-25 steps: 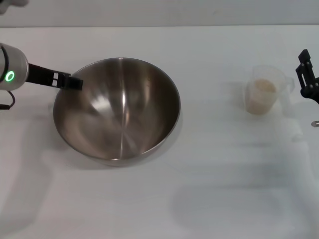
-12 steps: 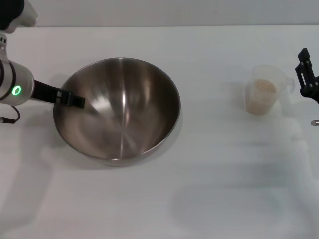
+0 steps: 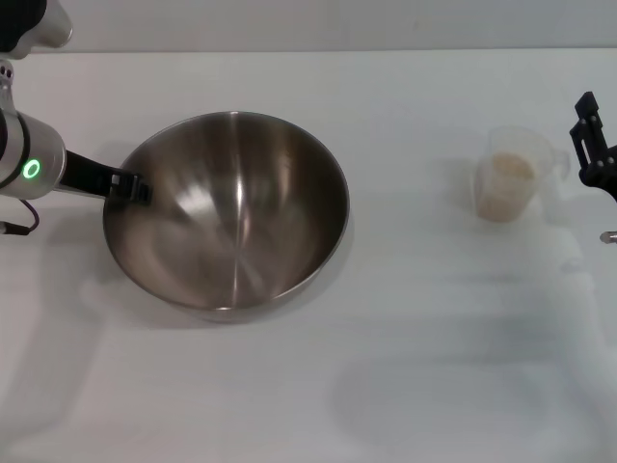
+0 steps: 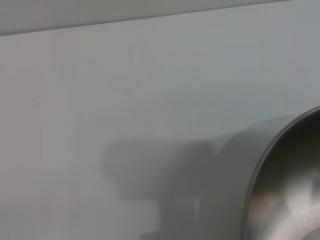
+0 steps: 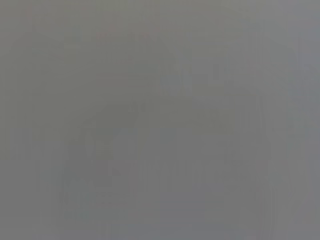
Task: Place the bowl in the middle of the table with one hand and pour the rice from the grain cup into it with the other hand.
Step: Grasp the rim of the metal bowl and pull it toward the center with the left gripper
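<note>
The steel bowl [image 3: 227, 212] stands on the white table [image 3: 405, 376], left of the middle. My left gripper [image 3: 130, 186] is at the bowl's left rim, reaching in from the left edge. The left wrist view shows part of the bowl [image 4: 292, 180] and bare table. The clear grain cup [image 3: 511, 174] stands upright at the right, with pale rice [image 3: 509, 183] inside. My right gripper [image 3: 593, 149] hangs at the right edge of the head view, just right of the cup's handle and apart from it. The right wrist view is plain grey.
The table's back edge runs along the top of the head view. A small dark mark [image 3: 609, 237] lies at the right edge below the right gripper.
My left gripper moved down along the bowl's left rim, then drew back slightly to the left. The bowl, the cup and the right gripper have not moved.
</note>
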Motion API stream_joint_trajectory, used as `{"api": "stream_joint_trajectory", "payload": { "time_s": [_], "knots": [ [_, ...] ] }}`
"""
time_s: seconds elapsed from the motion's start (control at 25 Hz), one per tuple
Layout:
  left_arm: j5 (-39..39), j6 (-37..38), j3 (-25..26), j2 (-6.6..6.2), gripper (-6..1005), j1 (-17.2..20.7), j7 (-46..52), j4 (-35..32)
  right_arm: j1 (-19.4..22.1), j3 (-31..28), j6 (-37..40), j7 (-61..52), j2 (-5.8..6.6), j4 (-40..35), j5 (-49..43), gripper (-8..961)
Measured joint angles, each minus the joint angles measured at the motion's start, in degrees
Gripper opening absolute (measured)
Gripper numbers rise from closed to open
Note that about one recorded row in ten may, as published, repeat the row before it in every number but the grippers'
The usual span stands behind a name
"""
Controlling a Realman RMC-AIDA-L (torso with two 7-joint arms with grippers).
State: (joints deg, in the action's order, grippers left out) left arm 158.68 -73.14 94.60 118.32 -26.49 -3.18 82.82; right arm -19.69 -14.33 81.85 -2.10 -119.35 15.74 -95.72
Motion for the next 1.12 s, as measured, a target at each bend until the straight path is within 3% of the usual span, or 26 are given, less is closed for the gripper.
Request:
{"api": "stream_joint_trajectory", "payload": {
  "time_s": [0.32, 0.56, 1.12],
  "knots": [
    [0.2, -0.9, -0.4, 0.04, 282, -1.3, -2.2, -0.6, 0.1, 0.0, 0.8, -0.1, 0.00, -0.2, -0.6, 545],
    [0.3, -1.0, -1.1, 0.11, 89, -1.5, -2.8, -0.6, 0.0, 0.0, 0.8, -0.2, 0.03, -0.2, -0.7, 545],
    [0.4, -1.0, -0.8, 0.00, 80, -3.0, -3.6, -1.0, 0.0, 0.0, 0.8, -0.1, 0.09, -0.2, -0.7, 546]
  ]
}}
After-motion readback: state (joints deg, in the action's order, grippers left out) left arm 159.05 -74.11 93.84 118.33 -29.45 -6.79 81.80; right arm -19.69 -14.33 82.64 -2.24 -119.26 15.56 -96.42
